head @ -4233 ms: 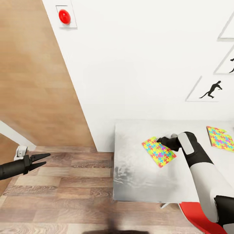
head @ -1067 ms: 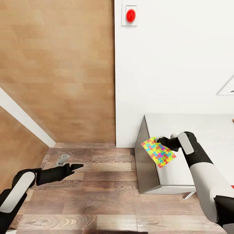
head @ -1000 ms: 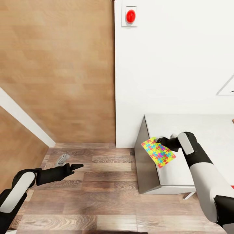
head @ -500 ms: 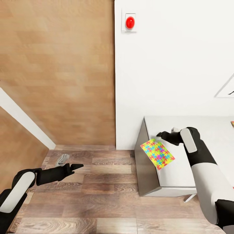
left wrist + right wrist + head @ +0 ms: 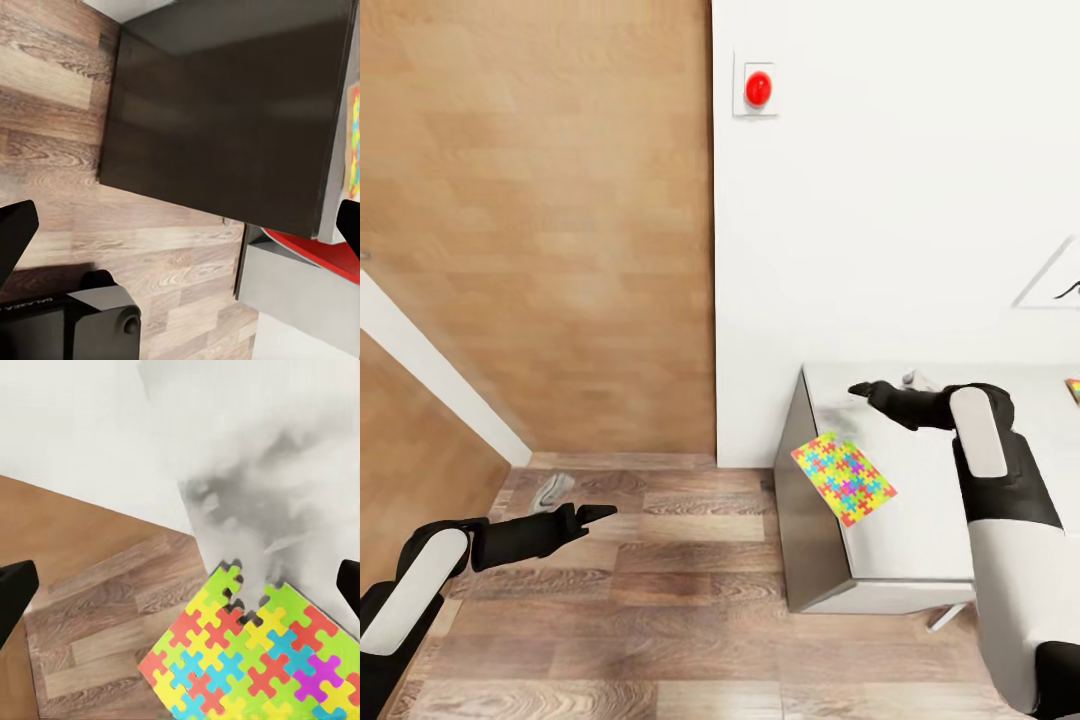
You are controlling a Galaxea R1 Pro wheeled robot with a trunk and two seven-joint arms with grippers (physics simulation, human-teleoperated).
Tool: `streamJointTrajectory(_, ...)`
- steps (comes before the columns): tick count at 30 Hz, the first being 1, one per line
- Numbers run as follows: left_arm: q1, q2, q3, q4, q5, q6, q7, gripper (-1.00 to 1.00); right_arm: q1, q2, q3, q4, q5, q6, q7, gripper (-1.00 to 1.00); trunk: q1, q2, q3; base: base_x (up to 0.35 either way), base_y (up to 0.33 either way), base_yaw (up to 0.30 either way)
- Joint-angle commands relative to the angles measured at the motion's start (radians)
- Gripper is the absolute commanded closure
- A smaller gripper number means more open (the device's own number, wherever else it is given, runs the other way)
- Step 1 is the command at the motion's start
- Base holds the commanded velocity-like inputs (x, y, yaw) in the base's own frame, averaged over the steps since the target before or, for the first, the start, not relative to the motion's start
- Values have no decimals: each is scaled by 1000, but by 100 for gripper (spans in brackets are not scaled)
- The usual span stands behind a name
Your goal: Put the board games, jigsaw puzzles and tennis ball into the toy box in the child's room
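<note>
A multicoloured jigsaw puzzle (image 5: 844,477) lies flat on the left corner of the grey table (image 5: 920,520), its edge hanging over the side. In the right wrist view the puzzle (image 5: 255,652) sits below the open fingers, partly over the floor. My right gripper (image 5: 860,388) hovers open above the table, behind the puzzle and apart from it. A sliver of a second puzzle (image 5: 1074,388) shows at the far right. My left gripper (image 5: 592,515) hangs open and empty over the wooden floor. The toy box, board games and tennis ball are out of view.
A white wall with a red button plate (image 5: 758,88) stands behind the table, a wooden wall (image 5: 540,250) to its left. In the left wrist view, the table's dark side panel (image 5: 217,120) and a red chair seat (image 5: 322,251) show.
My right gripper has let go of the puzzle and drawn up and back from it. The puzzle now rests on the table's corner. The left arm holds still.
</note>
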Motion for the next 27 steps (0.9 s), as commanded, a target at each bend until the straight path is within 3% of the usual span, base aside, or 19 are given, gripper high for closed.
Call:
streamJointTrajectory(1,-1,1,-1,0,-6,2,-6,-100,17,-4,-3,-29,-41,3,-10,-100,1,-2,0,0,0,0)
streamJointTrajectory(3,-1,1,0,0,-7,2,-6,-100,56,-18,-7,-85,-109,3,-9,-100,1,-2,3,0,0,0)
streamJointTrajectory(4,-1,1,0,0,-7,2,-6,-100,101,-38,-8,-140,-188,3,-7,-100,1,-2,5,0,0,0)
streamJointTrajectory(6,-1,1,0,0,-7,2,-6,-100,153,-58,-10,-189,-276,3,2,-100,1,-2,8,0,0,0)
streamJointTrajectory(7,-1,1,0,0,-7,2,-6,-100,208,-73,-11,-229,-366,3,21,-100,1,-2,10,0,0,0)
streamJointTrajectory(9,-2,2,0,0,-7,2,-6,-100,262,-84,-13,-258,-449,3,51,-100,1,-2,13,0,0,0)
streamJointTrajectory(10,-2,5,1,0,-7,2,-5,-100,335,-93,-19,-284,-539,3,114,-100,1,-2,14,0,0,0)
streamJointTrajectory(12,-2,12,5,1,-7,2,-5,-100,405,-98,-36,-299,-585,3,201,-100,1,-2,17,0,0,0)
streamJointTrajectory(14,-2,18,8,1,-7,2,-5,-100,450,-100,-53,-305,-603,3,273,-100,1,-2,21,0,0,0)
streamJointTrajectory(15,-2,23,11,1,-7,1,-5,-100,493,-100,-73,-309,-614,3,352,-100,1,-2,22,0,0,0)
streamJointTrajectory(17,-2,26,15,1,-7,1,-5,-100,535,-101,-93,-312,-620,3,436,-100,1,-2,25,0,0,0)
streamJointTrajectory(18,-2,28,17,1,-7,1,-5,-100,579,-99,-111,-318,-623,3,518,-100,1,-2,27,0,0,0)
streamJointTrajectory(21,-2,30,20,1,-7,0,-5,-100,663,-95,-135,-327,-619,3,653,-100,1,-2,32,0,0,0)
streamJointTrajectory(27,-1,30,21,1,-7,-2,-4,-100,749,-93,-165,-333,-555,-37,791,-100,1,-2,42,0,0,0)
